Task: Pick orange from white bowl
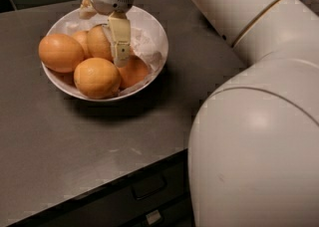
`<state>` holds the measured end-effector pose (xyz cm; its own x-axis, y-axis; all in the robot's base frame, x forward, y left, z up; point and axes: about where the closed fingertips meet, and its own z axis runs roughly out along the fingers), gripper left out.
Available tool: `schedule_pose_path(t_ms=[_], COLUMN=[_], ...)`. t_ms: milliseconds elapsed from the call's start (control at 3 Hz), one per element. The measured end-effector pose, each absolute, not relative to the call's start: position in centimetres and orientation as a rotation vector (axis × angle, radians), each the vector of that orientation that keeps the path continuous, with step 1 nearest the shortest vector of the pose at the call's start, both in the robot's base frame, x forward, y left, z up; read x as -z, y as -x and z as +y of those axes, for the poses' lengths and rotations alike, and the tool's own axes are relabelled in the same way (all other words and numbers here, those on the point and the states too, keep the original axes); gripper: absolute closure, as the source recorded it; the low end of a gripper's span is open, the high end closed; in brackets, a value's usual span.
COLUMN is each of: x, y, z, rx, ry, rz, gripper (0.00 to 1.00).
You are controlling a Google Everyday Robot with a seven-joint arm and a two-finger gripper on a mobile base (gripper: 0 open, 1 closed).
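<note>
The white bowl (163,42) is set on the dark countertop (75,146) toward 10 o'clock in the view. It is lined with crumpled paper (147,47) and filled with several fruits. The orange (96,46) is found just behind the bowl's middle, toward 11 o'clock. It is flanked by an oval fruit (60,52) at 9 o'clock, a pebbly fruit (97,76) at 6 o'clock and a deeper-coloured fruit (133,71) at 4 o'clock.

The gripper (102,37) is lowered into the bowl from 12 o'clock, carried by the white arm (239,2) that enters from 1 o'clock, and it is placed about the orange. It is not clamped on the fruit but only spread around it.

The step in hand is judged to be the opening of the gripper around the orange; the orange is not yet lifted out. For the next move a firm hold on the round peel would be needed. Then a straight lift toward 12 o'clock would be called for — with care that the neighbouring fruits, which press close, are not dragged along or rolled over the rim.
</note>
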<state>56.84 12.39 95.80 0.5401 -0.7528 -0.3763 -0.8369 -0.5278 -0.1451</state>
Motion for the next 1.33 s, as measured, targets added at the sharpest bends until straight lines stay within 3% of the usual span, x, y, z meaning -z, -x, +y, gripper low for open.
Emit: schedule_pose_path(t_ms=[667,1000,1333], x=[-96.9,-96.1,-95.6], y=[-56.0,-55.3,-55.2], z=[12.0,11.4,10.9], rx=[-0.342,-0.378,-0.402], ry=[2.416,2.424,2.426], rz=[1.383,1.420,1.444], gripper=[0.00,0.17,0.21])
